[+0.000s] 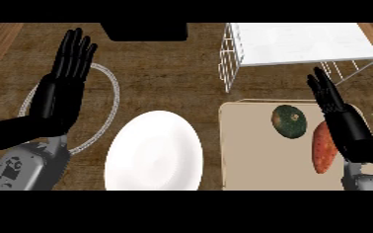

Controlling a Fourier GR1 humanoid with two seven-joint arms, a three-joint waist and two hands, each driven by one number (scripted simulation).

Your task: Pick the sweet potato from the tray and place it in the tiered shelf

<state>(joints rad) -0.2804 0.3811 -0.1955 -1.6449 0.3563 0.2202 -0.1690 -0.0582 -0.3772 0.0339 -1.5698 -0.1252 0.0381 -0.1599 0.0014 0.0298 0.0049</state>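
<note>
Both hands are straight-fingered, holding nothing: right hand over the tray beside the sweet potato, likely for grasping; left hand resting off-tray.

The sweet potato is lying on the tray beside a dark green veggie, with the right robot hand straight-fingered just next to it. The tiered shelf sits behind the tray, a white plate is to the tray's left, and the left robot hand rests fingers-up at far left.
</note>
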